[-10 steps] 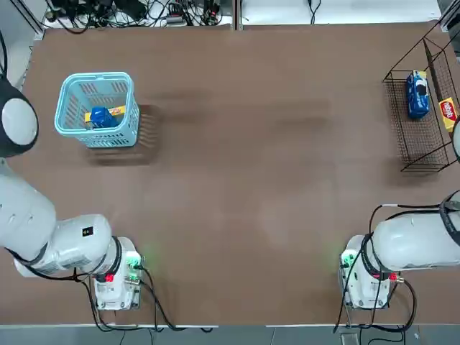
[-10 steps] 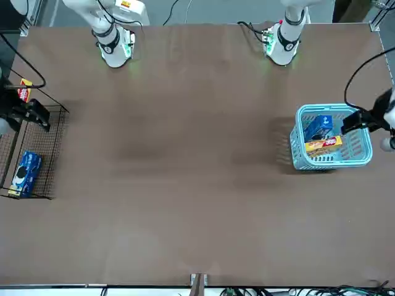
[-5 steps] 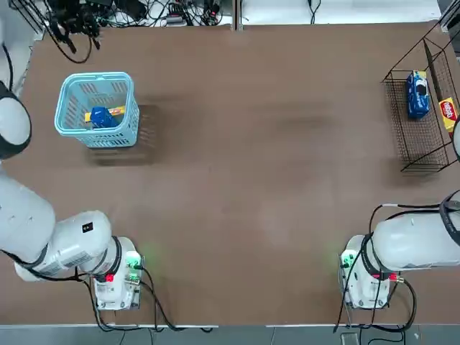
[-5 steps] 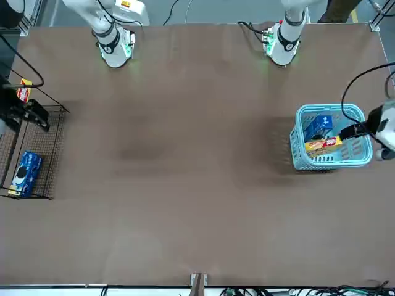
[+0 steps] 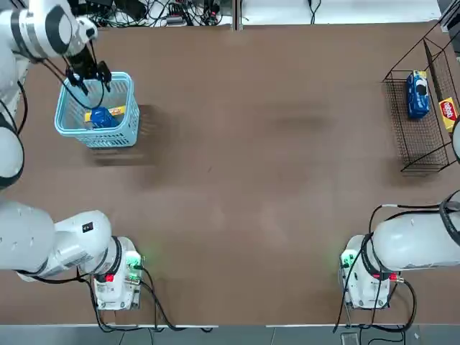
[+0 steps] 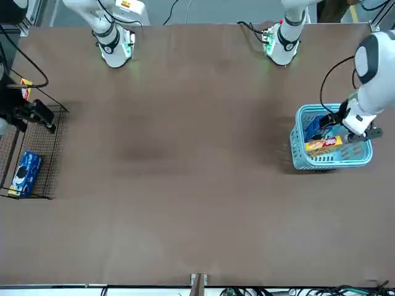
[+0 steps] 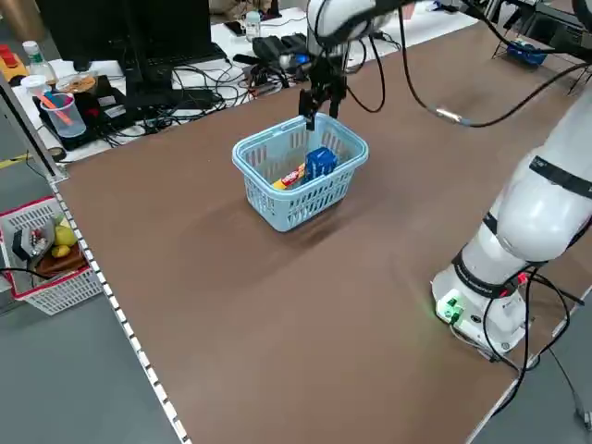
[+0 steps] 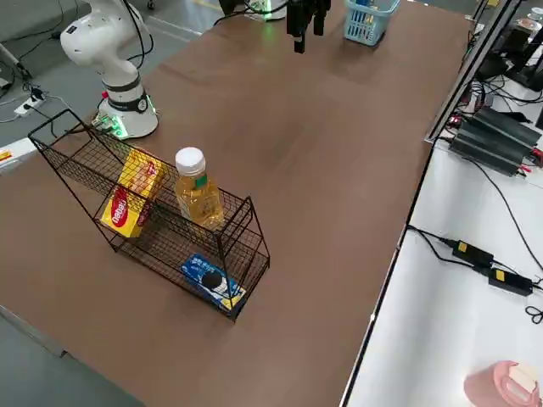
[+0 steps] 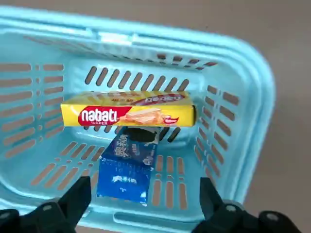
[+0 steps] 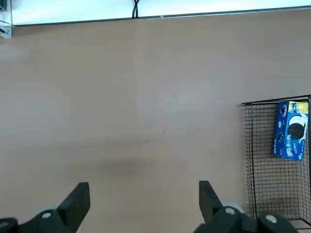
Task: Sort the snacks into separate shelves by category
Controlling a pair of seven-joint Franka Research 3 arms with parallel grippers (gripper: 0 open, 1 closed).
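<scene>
The left gripper (image 9: 141,206) hung released over the light blue slotted plastic basket (image 9: 243,97), aligned to pick the blue cookie packet (right gripper (image 10: 141,204) idle, released).

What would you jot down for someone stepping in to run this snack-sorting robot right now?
Left gripper: open, empty, above the light blue basket.
Right gripper: open, empty, over bare table near the wire rack.
In the basket: a yellow wafer box lying across a blue cookie packet.
Done: the rack's bottom tier holds one blue packet; a higher tier holds one yellow box beside a bottle.
Left: move both basket snacks to their matching tiers.
</scene>
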